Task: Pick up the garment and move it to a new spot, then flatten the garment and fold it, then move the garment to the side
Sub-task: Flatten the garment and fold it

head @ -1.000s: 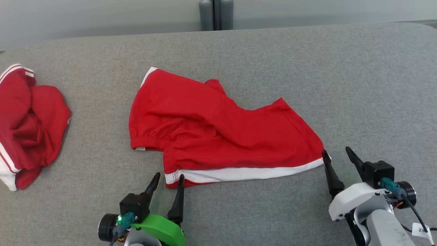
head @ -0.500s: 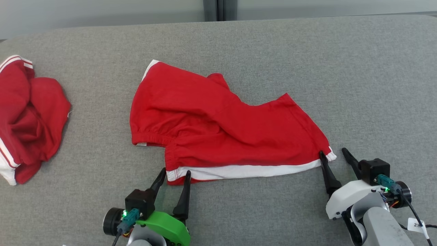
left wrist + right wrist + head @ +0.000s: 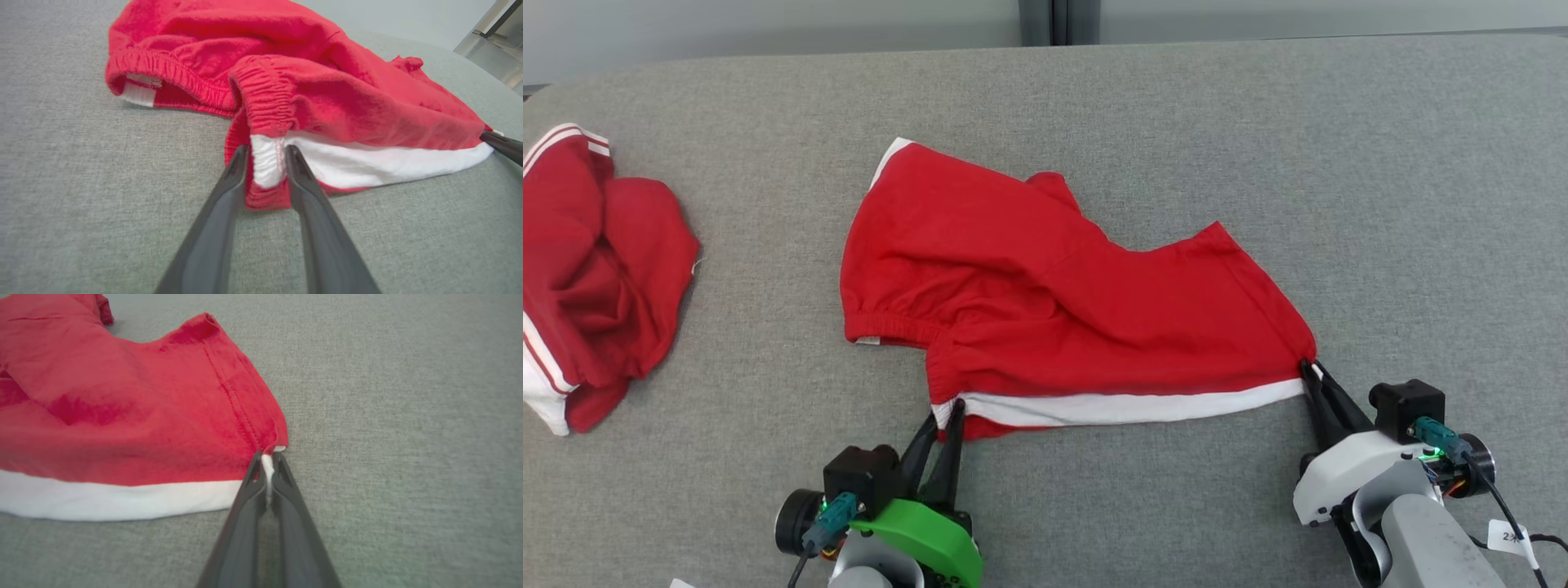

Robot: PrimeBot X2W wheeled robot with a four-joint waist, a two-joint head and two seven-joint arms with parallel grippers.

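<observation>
Grey fabric-covered table (image 3: 1339, 163), pale wall behind. Red shorts (image 3: 1054, 302) lay mid-table, long axis left to right. Their white-striped edge was nearest the robot and spanned from one set of jaws to the other. Left jaws were closing on the bunched waistband corner (image 3: 267, 161). Right jaws were clenched on the hem corner (image 3: 267, 465), a white sliver between the tips. Only the right arm held its nearer end. Unclear whether both cloth layers were caught. Second red garment (image 3: 596, 278) was cut off at the left edge.
</observation>
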